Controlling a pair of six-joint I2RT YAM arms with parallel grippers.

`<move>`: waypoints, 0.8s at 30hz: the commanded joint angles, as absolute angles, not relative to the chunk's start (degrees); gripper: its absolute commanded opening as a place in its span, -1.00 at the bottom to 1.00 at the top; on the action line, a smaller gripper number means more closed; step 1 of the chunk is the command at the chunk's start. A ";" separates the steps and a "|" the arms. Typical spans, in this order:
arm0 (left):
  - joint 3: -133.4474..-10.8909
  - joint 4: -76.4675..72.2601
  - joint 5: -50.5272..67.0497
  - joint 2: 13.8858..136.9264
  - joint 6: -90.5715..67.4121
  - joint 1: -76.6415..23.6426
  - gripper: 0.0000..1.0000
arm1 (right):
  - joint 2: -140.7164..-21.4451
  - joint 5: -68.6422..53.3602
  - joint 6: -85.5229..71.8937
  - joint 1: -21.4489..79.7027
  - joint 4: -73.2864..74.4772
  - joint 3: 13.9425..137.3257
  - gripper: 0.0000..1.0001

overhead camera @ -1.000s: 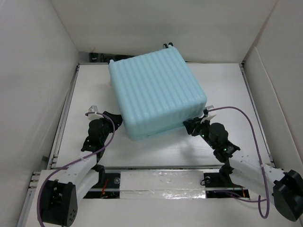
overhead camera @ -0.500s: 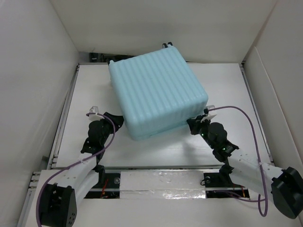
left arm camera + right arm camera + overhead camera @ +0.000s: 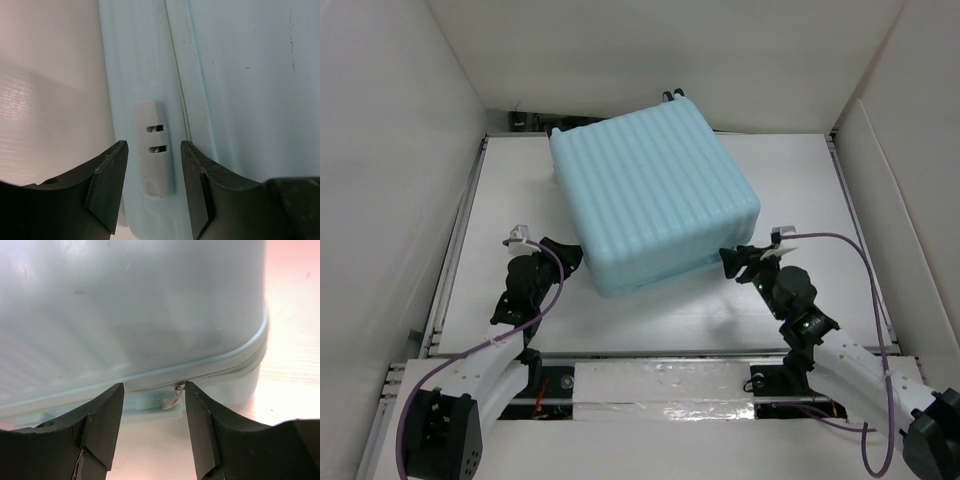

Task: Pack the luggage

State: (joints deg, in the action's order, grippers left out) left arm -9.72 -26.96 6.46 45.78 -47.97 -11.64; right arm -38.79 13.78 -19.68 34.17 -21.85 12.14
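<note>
Pale aqua-blue ribbed hard-shell suitcase (image 3: 650,195), shut, lies flat toward the far edge of the white tabletop (image 3: 800,190). Left gripper (image 3: 152,185): jaws apart, straddling a small grey plastic tab (image 3: 154,145) on its side wall. Right gripper (image 3: 152,410): jaws apart around the small zipper pull (image 3: 173,395). You should expect a stiff, slippery, probably light shell; grip the pull, not the ribs.

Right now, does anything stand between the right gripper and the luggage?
Nothing visible does. The right gripper faces the near right corner of the luggage with its jaws open, and only bare table lies in the gap. In the right wrist view, a small metal pull at the shell's seam sits straight ahead of it.
</note>
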 commanded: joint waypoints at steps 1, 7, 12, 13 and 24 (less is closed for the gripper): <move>-9.93 -29.71 10.72 45.96 -47.11 -12.57 -0.13 | -37.35 13.72 -19.86 31.74 -22.85 12.48 0.16; -10.28 -29.88 11.16 46.41 -46.85 -12.57 -0.12 | -44.98 5.90 -19.87 24.88 -27.94 14.24 -0.07; -10.37 -29.09 11.08 45.44 -46.41 -12.57 -0.13 | -46.76 1.50 -20.30 23.64 -29.08 14.24 -0.16; -10.20 -29.09 10.99 45.35 -46.49 -12.57 -0.12 | -46.67 0.36 -20.39 23.64 -29.70 13.46 -0.16; -10.37 -29.88 11.16 45.44 -46.85 -12.57 -0.14 | -40.37 0.44 -21.53 23.64 -28.22 10.38 -0.18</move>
State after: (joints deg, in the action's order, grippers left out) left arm -9.72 -27.03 7.94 46.37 -47.18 -11.68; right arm -43.62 1.87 -21.26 23.64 -27.42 11.31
